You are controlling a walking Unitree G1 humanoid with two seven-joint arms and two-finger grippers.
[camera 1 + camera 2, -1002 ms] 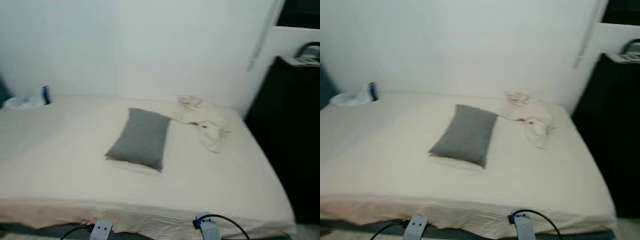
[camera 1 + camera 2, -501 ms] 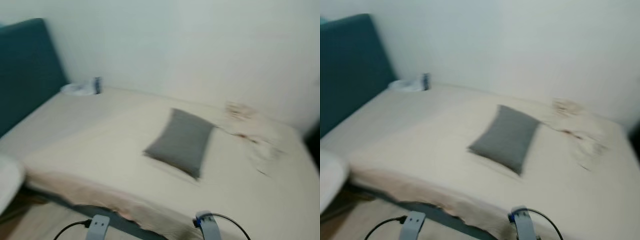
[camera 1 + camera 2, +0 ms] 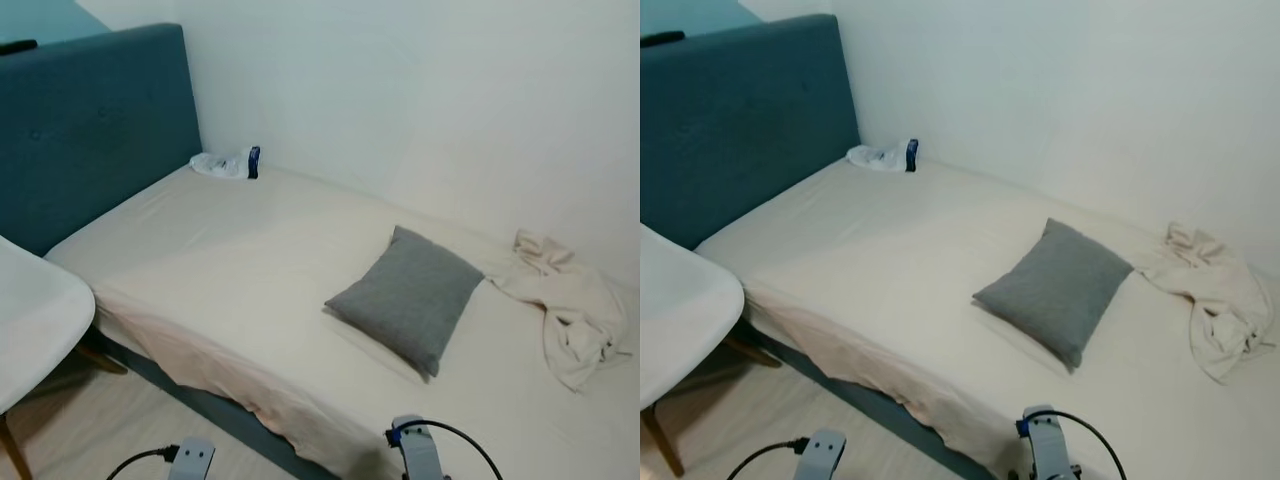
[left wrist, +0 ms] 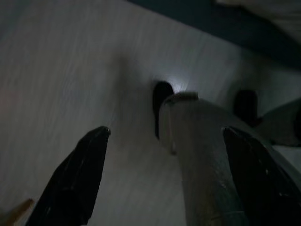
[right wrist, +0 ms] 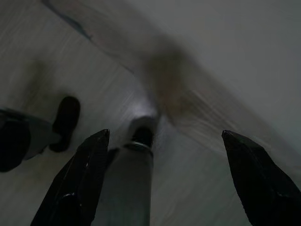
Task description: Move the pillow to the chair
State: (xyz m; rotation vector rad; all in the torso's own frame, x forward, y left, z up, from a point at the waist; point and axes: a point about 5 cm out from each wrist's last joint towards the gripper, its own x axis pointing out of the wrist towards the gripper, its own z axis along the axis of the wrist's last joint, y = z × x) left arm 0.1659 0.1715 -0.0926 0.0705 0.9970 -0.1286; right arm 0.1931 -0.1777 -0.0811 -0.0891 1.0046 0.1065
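A grey square pillow lies flat on the cream bed sheet, toward the bed's right half. The white seat of a chair stands on wooden legs at the left edge, beside the bed's near corner. Both arms hang low in front of the bed, their wrists showing at the bottom edge. In the left wrist view my left gripper is open over the pale floor beside my own leg. In the right wrist view my right gripper is open too, with nothing between its fingers.
A teal upholstered headboard rises at the bed's left end. A crumpled cream cloth lies right of the pillow. A small white and blue bundle rests by the wall. Light wooden floor runs between chair and bed.
The camera has swung left: the headboard and the chair have come into view, and the dark cabinet at right has gone. The pillow still lies where it was on the bed.
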